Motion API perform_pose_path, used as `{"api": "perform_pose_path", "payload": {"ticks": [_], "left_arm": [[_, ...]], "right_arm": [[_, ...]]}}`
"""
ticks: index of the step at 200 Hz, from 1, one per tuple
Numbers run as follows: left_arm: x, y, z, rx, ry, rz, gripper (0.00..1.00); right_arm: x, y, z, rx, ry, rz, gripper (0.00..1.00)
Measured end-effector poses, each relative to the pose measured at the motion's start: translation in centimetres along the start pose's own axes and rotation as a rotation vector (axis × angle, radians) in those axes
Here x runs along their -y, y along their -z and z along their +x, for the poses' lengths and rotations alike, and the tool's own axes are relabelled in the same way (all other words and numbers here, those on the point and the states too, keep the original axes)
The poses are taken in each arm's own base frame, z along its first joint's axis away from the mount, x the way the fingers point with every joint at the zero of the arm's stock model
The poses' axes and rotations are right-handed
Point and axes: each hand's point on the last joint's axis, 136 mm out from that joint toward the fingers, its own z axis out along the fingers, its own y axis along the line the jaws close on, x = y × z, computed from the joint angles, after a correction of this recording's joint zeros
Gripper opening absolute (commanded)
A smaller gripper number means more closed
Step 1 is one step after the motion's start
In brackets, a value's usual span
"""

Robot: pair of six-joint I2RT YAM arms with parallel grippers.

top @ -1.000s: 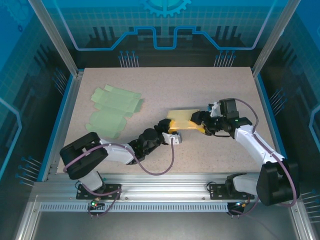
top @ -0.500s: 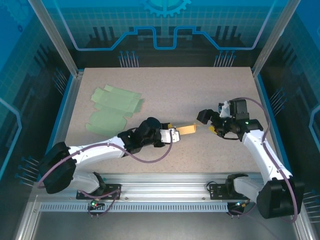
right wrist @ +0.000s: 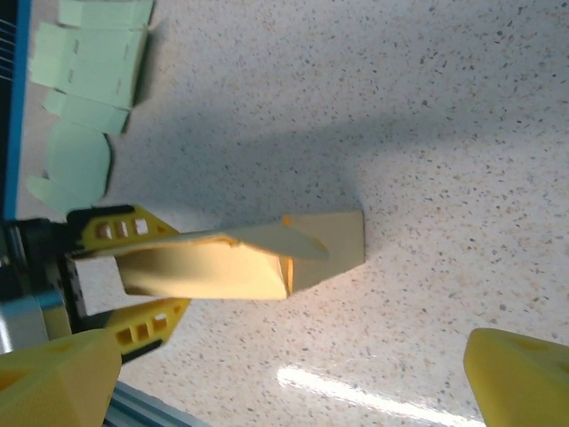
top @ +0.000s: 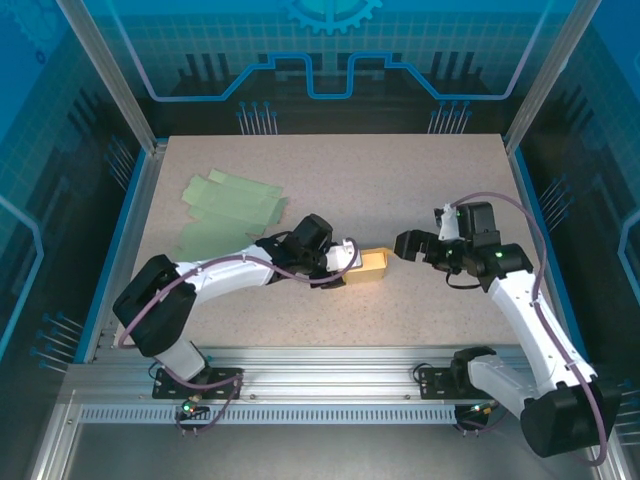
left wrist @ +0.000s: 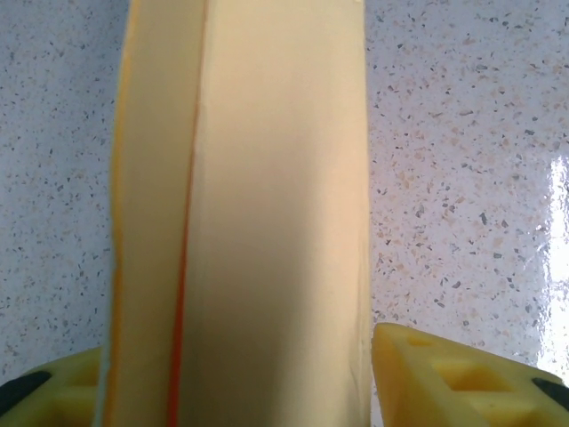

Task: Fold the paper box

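Left gripper [top: 355, 266] clamps yellow paper box [top: 374, 265]; right gripper [top: 403, 243] gapes empty. Light, crushable card, likely: pinch gently at creases.

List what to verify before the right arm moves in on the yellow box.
1. The yellow box sits gripped in the left end effector: ok.
2. The right end effector is open: ok.
3. The right end effector is apart from the box: ok.
4. The top flap is tucked in: not ok, it juts out loose.
5. The green sheets lie away from the box: ok.
6. The box's underside is folded shut: cannot tell.
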Motion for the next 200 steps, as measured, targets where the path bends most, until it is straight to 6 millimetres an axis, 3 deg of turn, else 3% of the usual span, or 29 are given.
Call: {"api": "perform_pose_path", "payload": {"ticks": [37, 99, 154, 200], "left_arm": [[0.1, -0.2, 0.1, -0.006, 0.014, 0.018, 0.69], [-0.1, -0.2, 0.2, -0.008, 0.033, 0.01, 0.7], [-0.7, -0.4, 0.4, 0.008, 0.048, -0.019, 0.69], [-0.9, -0.5, 0.4, 0.021, 0.063, -0.029, 0.69]], "right_arm": [[0.1, -1.9, 0.9, -0.056, 0.048, 0.05, 1.0], [1.3, -6.4, 1.9, -0.147, 0.102, 0.181, 1.0], [2.7, -8.0, 1.1, -0.122, 0.122, 0.289, 1.0], [2.6, -8.6, 0.5, -0.098, 0.149, 0.346, 1.0]]}}
